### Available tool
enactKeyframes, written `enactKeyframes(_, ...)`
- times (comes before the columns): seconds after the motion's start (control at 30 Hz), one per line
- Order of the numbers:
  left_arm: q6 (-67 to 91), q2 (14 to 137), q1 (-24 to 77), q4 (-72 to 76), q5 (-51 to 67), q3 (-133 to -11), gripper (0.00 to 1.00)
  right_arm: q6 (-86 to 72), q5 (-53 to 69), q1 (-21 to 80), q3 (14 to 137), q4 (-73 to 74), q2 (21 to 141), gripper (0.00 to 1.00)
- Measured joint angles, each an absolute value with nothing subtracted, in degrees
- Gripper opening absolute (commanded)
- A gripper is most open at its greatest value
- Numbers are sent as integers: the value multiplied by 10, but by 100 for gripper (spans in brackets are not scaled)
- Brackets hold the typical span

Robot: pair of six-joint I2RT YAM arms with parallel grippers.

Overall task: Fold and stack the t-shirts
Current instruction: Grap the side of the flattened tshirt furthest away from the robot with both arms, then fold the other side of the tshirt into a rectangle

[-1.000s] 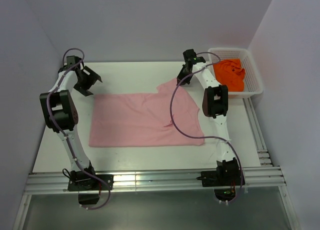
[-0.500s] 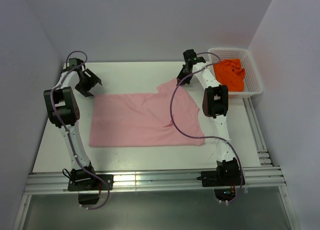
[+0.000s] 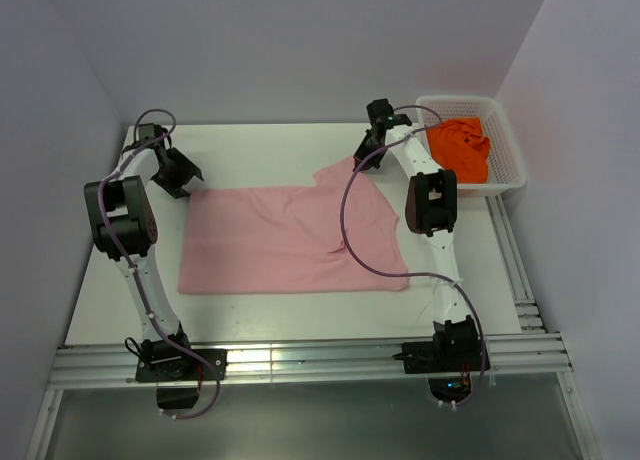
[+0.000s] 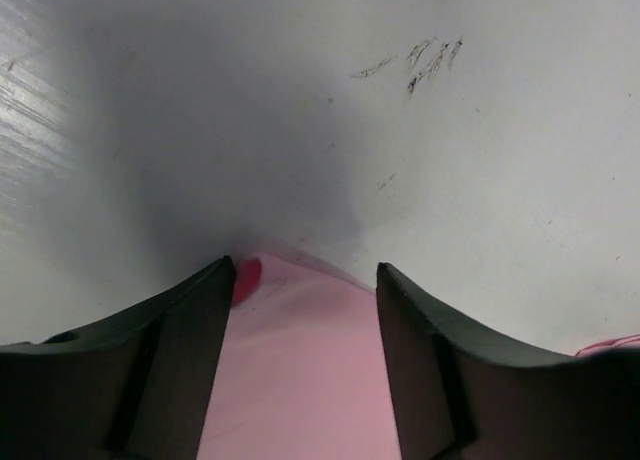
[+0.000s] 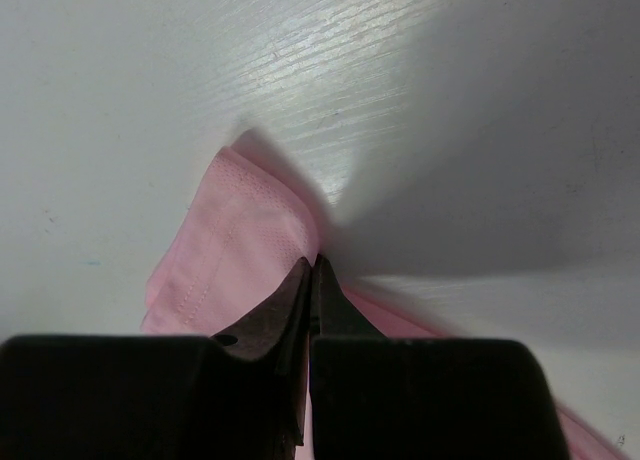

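The pale pink t-shirt (image 3: 290, 240) lies spread flat on the white table. My left gripper (image 3: 181, 181) is open at the shirt's far left corner. In the left wrist view the corner of the pink cloth (image 4: 300, 360) lies between the spread fingers (image 4: 180, 330) of that gripper (image 4: 305, 270). My right gripper (image 3: 362, 156) is shut on the pink shirt's far right sleeve; in the right wrist view its tips (image 5: 315, 262) pinch the sleeve's edge (image 5: 240, 240). The bright orange t-shirt (image 3: 462, 147) lies crumpled in the basket.
A white slatted basket (image 3: 455, 101) stands at the table's far right corner. Grey walls close in the table at the back and on both sides. A metal rail runs along the near edge (image 3: 300, 358).
My left gripper has moved nearer and lower, onto the pink shirt's far left corner. The right arm and the shirts have not moved.
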State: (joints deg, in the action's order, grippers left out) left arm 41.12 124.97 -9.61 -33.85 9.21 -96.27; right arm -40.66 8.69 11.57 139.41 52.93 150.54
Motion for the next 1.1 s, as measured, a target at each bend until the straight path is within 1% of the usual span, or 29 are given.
enactKeyframes(0.03, 411, 1250, -96, -337, 92, -961, 55, -407, 87, 116, 1394, 529, 1505, 0)
enactKeyframes(0.1, 412, 1250, -96, -337, 92, -960, 46, -407, 87, 116, 1392, 528, 1505, 0)
enactKeyframes(0.13, 411, 1250, -96, -338, 92, -960, 34, -406, 87, 116, 1391, 527, 1503, 0)
enactKeyframes(0.2, 411, 1251, -95, -338, 93, -960, 18, -406, 87, 116, 1386, 523, 1501, 0)
enactKeyframes(0.23, 408, 1252, -95, -340, 94, -963, 5, -406, 87, 116, 1384, 521, 1500, 0)
enactKeyframes(0.3, 407, 1256, -94, -343, 95, -971, 0, -405, 87, 115, 1381, 519, 1499, 0)
enactKeyframes(0.7, 406, 1260, -93, -350, 106, -995, 0, -390, 84, 111, 1338, 507, 1468, 0)
enactKeyframes(0.93, 406, 1222, -93, -354, 108, -994, 0, -378, 81, 108, 1284, 507, 1389, 0)
enactKeyframes(1.1, 405, 1160, -93, -353, 109, -980, 0, -366, 80, 107, 1254, 505, 1319, 0)
